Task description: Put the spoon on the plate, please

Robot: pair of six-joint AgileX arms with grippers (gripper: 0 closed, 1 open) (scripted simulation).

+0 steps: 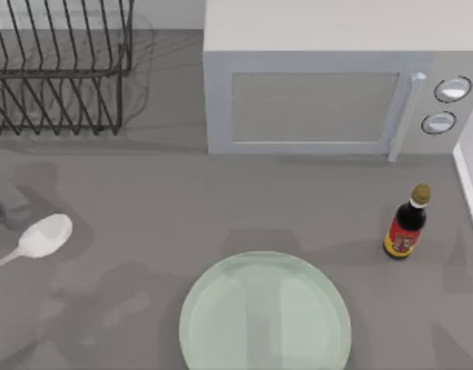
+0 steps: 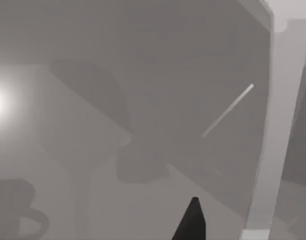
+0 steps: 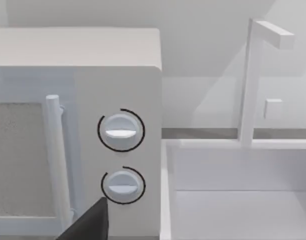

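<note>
Spoon [image 1: 43,237] sits at the far left of the tabletop [image 1: 143,231], bowl pointing toward the middle, handle running off the top view's left edge. It looks lifted, shadow just beside it, so I judge my left pincer has the handle near that edge, but the grip itself isn't visible; can't tell its state. One dark fingertip [image 2: 191,222] shows in the left wrist view, nothing between fingers to read. Right pincer is parked facing the microwave [image 1: 336,77] dials; one dark finger [image 3: 90,222] shows, state unclear too.

Plate [image 1: 265,314] is at front center, well apart from the spoon, empty.

Handling guess: spoon is light, stiff, glossy, so slippery; a handle grip lets the bowl swing. Plate looks glassy, so set down gently.

Room: open tabletop between spoon and plate, nothing in the path. Dish rack [image 1: 59,65] is back left, sauce bottle [image 1: 407,223] is right of the plate, both clear of the route.
</note>
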